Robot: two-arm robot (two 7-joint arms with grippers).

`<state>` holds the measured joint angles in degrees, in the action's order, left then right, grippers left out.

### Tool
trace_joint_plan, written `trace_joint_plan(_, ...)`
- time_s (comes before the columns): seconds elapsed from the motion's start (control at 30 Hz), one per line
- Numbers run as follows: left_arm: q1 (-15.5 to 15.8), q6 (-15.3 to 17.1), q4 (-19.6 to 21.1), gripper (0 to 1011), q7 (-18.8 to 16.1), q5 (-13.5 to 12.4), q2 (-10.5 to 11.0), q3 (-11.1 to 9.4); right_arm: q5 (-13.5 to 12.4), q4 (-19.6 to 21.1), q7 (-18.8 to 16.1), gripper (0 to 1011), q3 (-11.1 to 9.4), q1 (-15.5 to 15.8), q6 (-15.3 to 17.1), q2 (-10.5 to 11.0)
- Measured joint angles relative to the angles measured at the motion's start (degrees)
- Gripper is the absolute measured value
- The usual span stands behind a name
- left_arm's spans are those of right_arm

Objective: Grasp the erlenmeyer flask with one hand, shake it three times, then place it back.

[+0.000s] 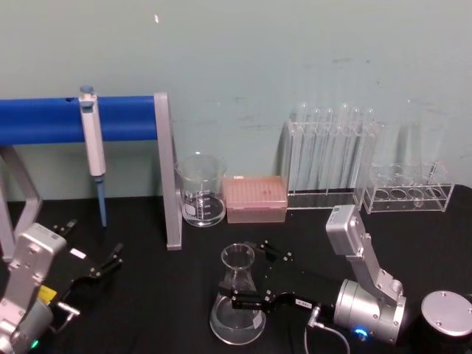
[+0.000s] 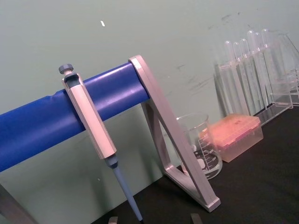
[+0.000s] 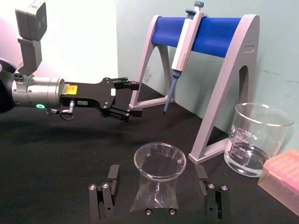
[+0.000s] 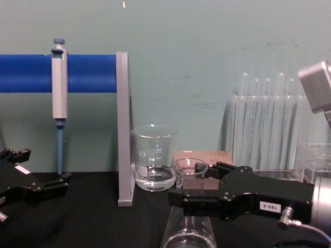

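Flask (image 1: 237, 317) stands on the bench (image 1: 147, 310) before the beaker (image 1: 200, 193), neck between the right gripper's (image 3: 157, 175) wide-open, empty jaws. Close them squarely on the neck under the rim before lifting; left gripper (image 1: 92, 269) sits open, well left of the beaker.

A pale green wall (image 1: 295, 51) fills the head view from 9 o'clock over 12 to 3 o'clock, evenly lit. A small bright spot (image 1: 156, 18) sits on it near 11 o'clock, and faint dark scuffs (image 2: 198, 84) mark the paint. From 4 to 8 o'clock lies a matte black surface (image 1: 147, 295). A white wall section (image 3: 79, 37) adjoins the green.
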<state>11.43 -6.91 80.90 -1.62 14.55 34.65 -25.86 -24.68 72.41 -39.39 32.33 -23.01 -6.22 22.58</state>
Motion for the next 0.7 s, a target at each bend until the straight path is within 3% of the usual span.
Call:
trace_joint_plan(0.4, 0.00, 0.00, 0.00, 1001, 0.00, 0.00, 0.00, 0.00, 0.01, 0.03, 0.00, 977, -0.04, 0.04, -0.01, 0.00)
trace_joint_plan(0.7, 0.00, 0.00, 0.00, 1001, 0.00, 0.00, 0.00, 0.00, 0.00, 0.03, 0.00, 741, -0.04, 0.04, -0.01, 0.00)
